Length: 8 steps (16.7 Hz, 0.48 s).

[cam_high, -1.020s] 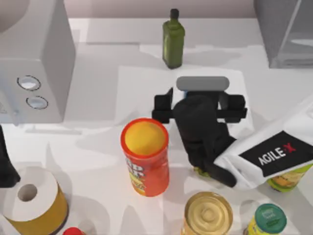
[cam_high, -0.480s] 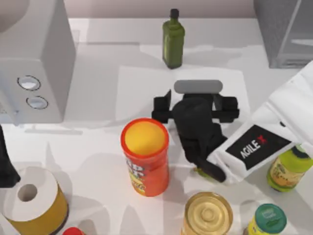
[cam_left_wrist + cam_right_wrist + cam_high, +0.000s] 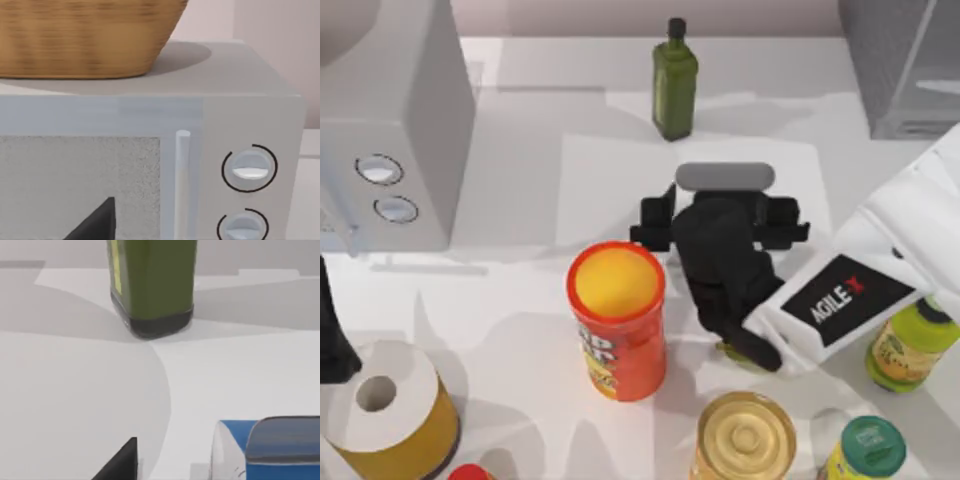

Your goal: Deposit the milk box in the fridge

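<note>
The milk box (image 3: pixel 725 177) stands mid-table; from above my right gripper hides most of it, and in the right wrist view its blue body (image 3: pixel 270 452) is close by. My right gripper (image 3: pixel 722 215) hangs open just in front of and over it, one black finger (image 3: pixel 120 462) beside the carton and not touching it. The fridge (image 3: pixel 905 70), a speckled grey cabinet, stands at the far right corner. My left arm (image 3: pixel 330 340) is parked at the left edge, facing the microwave.
A green bottle (image 3: pixel 674 85) stands behind the milk box. The microwave (image 3: pixel 390 120) with two dials (image 3: pixel 248 169) carries a wicker basket (image 3: pixel 85 35). An orange chips can (image 3: pixel 617 320), a paper roll (image 3: pixel 378 395), a tin (image 3: pixel 747 437) and two bottles (image 3: pixel 910 345) crowd the front.
My right forearm has tilted more steeply towards the back and the gripper has shifted slightly over the milk box. The carton and the left arm have not moved.
</note>
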Tool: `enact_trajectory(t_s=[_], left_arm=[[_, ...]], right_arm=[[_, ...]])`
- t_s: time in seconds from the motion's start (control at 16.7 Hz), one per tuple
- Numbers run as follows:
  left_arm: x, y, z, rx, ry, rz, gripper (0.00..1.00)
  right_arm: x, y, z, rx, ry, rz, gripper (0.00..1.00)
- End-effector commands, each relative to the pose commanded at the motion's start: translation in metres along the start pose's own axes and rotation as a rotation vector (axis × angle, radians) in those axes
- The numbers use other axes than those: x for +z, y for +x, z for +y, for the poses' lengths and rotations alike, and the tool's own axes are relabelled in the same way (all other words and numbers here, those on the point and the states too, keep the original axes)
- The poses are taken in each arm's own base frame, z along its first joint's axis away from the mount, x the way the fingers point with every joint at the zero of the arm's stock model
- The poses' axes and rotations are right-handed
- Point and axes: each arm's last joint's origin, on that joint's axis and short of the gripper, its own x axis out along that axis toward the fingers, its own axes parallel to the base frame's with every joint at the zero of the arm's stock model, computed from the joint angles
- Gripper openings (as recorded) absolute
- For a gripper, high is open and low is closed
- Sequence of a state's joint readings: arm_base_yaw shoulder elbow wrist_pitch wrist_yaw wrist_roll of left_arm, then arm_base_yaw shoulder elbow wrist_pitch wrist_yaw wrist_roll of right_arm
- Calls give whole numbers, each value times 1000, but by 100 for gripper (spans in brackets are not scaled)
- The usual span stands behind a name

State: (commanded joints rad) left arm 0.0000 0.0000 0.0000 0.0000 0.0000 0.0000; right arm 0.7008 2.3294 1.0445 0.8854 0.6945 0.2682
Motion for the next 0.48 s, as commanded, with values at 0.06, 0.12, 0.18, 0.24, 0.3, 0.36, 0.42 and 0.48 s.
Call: enact_trajectory(t_s=[0.06, 0.12, 0.18, 0.24, 0.3, 0.36, 0.42, 0.48], left_arm=[[0, 0, 0, 0, 0, 0, 100], [0, 0, 0, 0, 0, 0, 100], [0, 0, 0, 0, 0, 0, 100], [0, 0, 0, 0, 0, 0, 100], [0, 0, 0, 0, 0, 0, 100], [0, 0, 0, 0, 0, 0, 100], [0, 0, 0, 0, 0, 0, 100], [0, 0, 0, 0, 0, 0, 100]], right_arm=[[0, 0, 0, 0, 0, 0, 62], [0, 0, 0, 0, 0, 0, 55], [0, 0, 0, 0, 0, 0, 47], [0, 0, 0, 0, 0, 0, 40], [0, 0, 0, 0, 0, 0, 32], [0, 0, 0, 0, 0, 0, 25], [0, 0, 0, 0, 0, 0, 17], [0, 0, 0, 0, 0, 0, 10]])
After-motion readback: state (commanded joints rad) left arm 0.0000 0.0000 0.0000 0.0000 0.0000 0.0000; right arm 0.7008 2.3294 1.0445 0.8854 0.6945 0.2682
